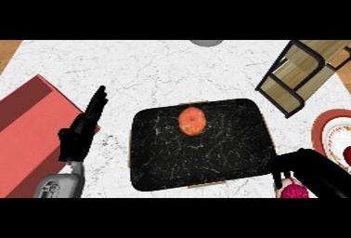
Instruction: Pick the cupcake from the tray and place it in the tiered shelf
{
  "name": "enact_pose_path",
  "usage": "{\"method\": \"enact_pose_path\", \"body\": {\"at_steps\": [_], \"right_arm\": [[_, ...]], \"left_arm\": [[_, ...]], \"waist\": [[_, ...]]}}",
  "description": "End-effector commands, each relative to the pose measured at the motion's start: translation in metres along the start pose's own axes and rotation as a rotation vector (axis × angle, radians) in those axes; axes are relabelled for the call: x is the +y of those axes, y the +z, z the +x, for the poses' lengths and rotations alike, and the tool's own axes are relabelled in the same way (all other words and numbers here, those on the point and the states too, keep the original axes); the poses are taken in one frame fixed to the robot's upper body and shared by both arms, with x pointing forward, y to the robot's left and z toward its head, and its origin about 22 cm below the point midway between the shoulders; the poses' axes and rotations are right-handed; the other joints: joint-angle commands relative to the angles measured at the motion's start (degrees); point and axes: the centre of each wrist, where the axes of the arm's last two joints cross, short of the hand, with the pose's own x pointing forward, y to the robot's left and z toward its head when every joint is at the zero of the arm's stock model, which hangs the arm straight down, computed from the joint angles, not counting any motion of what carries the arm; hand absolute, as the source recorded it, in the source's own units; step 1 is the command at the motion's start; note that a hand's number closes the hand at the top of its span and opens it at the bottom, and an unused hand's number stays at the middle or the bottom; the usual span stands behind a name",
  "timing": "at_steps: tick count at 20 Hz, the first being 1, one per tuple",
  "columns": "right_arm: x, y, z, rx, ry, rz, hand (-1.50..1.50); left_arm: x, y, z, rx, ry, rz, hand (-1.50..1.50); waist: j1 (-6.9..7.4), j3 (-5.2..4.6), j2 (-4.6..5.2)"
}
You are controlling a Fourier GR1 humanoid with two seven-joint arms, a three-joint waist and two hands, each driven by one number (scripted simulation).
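A round orange cupcake point(192, 121) sits on the black tray point(165, 162), in the tray's far middle part. The wooden tiered shelf point(299, 74) with a dark frame stands at the counter's far right. My right hand point(310, 168) hovers at the tray's near right corner, well short of the cupcake, fingers relaxed and holding nothing. My left hand point(81, 132) rests open left of the tray, fingers pointing up.
A red board point(31, 135) lies at the left, beside my left hand. A red-rimmed plate point(329, 132) sits at the right edge. A magenta object point(293, 191) lies just below my right hand. A grey round thing point(206, 42) shows at the far edge.
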Motion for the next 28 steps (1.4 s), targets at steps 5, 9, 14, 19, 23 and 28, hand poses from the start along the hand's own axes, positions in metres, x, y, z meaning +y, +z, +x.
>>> {"method": "enact_pose_path", "body": {"at_steps": [5, 9, 14, 19, 23, 28], "right_arm": [[-0.016, 0.086, -0.031, -0.163, -0.322, -0.218, 1.5], [-0.041, 0.128, -0.029, -0.187, -0.334, -0.334, 1.5], [-0.081, 0.177, -0.03, -0.158, -0.369, -0.452, 1.5], [-0.119, 0.197, -0.023, -0.088, -0.32, -0.629, 1.5], [-0.154, 0.198, -0.015, -0.069, -0.334, -0.711, 1.5], [-0.212, 0.208, -0.023, 0.008, -0.269, -0.851, 1.5]], "left_arm": [[0.012, 0.001, -0.006, 0.017, 0.017, 0.006, 0.0], [0.005, -0.006, 0.0, 0.004, -0.01, -0.003, 0.0], [-0.014, -0.009, 0.013, -0.007, -0.008, -0.008, 0.0], [-0.008, -0.004, -0.013, -0.004, 0.009, -0.027, 0.0], [0.005, -0.01, -0.007, -0.022, -0.008, -0.035, 0.0], [-0.007, -0.015, 0.002, -0.019, 0.006, -0.061, 0.0]], "waist": [[-0.54, -0.12, 0.06], [0.48, -0.13, 0.21], [0.97, -0.17, 0.19], [1.93, -0.2, 0.44], [2.6, -0.19, 0.49], [3.67, -0.14, 0.67]]}}
